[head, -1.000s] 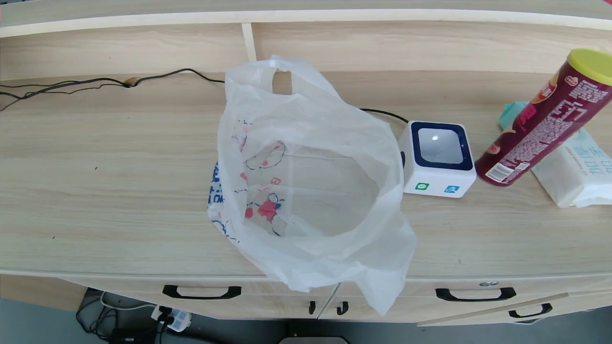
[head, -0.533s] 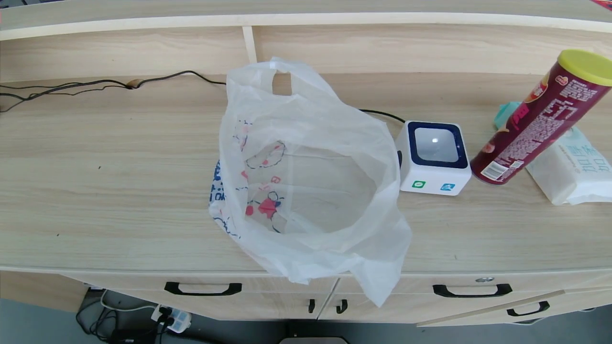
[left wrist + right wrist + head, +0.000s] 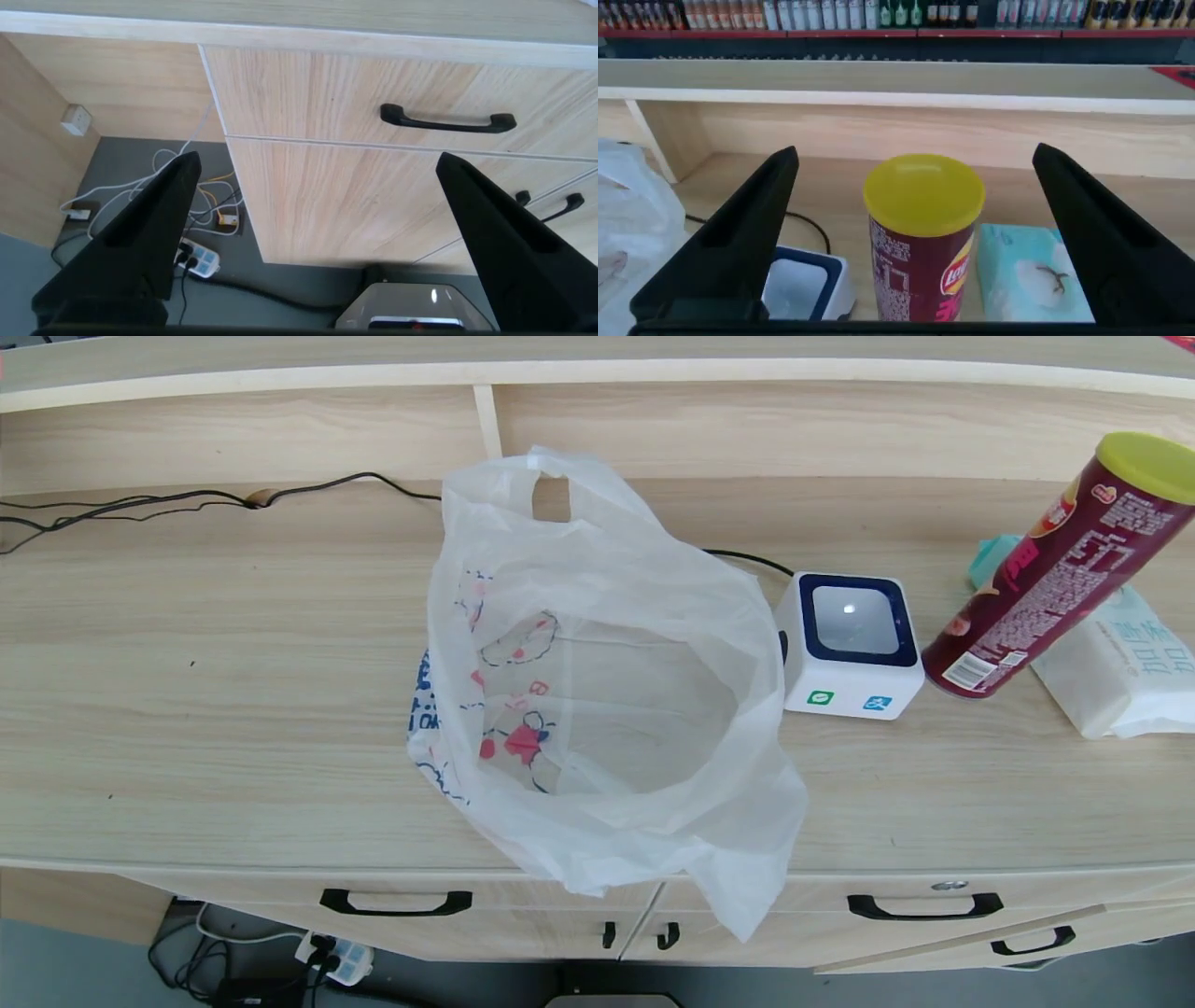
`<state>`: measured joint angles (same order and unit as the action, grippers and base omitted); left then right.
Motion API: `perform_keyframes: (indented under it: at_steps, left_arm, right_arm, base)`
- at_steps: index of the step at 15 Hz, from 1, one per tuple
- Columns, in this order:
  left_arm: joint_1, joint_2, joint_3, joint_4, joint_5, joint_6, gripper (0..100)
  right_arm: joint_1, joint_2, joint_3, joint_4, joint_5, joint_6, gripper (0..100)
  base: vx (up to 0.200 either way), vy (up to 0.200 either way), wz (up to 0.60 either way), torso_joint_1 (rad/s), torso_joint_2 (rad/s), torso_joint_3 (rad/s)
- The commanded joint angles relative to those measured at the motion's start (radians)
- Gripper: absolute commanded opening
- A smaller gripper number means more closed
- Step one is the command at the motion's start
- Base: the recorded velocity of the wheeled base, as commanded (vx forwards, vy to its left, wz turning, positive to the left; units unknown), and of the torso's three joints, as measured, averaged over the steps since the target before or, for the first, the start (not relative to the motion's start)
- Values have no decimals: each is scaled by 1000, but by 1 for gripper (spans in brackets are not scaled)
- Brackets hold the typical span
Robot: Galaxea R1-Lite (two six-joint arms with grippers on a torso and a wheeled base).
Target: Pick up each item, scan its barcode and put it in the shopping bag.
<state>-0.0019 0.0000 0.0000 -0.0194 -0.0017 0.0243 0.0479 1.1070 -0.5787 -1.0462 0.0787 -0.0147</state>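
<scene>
You have a long wooden bench [image 3: 187, 709] with a raised back ledge. At the middle of it a thin white bag [image 3: 644, 569] stands with its mouth gaping upward, and its lower folds sag over the front edge. You can see nothing inside the bag. Toward the right end your red can [image 3: 1055, 579] with a yellow lid has its base on the bench just beside the scanner. It looks tilted from the head camera and upright from the right wrist, so you cannot tell whether it leans. A white tissue pack [image 3: 1130, 672] lies flat at the right end, just beside the can. The white cube scanner [image 3: 850, 663] sits between bag and can with its dark window facing up. Your right gripper [image 3: 915, 149] is spread wide and faces the can's lid, holding nothing. Your left gripper [image 3: 318, 159] is also spread wide and empty, below the front edge facing the drawers [image 3: 374, 93]. A thin black cable [image 3: 308, 485] runs along the back edge on the left.
</scene>
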Motion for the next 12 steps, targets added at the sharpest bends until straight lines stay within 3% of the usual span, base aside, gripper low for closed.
perform_keyframes:
  at_steps: [1, 4, 12]
  left_arm:
    - [0, 2, 0, -1, 0, -1, 100]
    - [0, 2, 0, -1, 0, -1, 100]
    - [0, 0, 0, -1, 0, 0, 100]
  right_arm:
    - [24, 261, 25, -117, 4, 15, 100]
    - [24, 264, 80, -120, 3, 15, 100]
    - [9, 338, 73, -120, 1, 21, 100]
  base:
    - [0, 0, 0, 0, 0, 0]
    - [0, 0, 0, 0, 0, 0]
    - [0, 0, 0, 0, 0, 0]
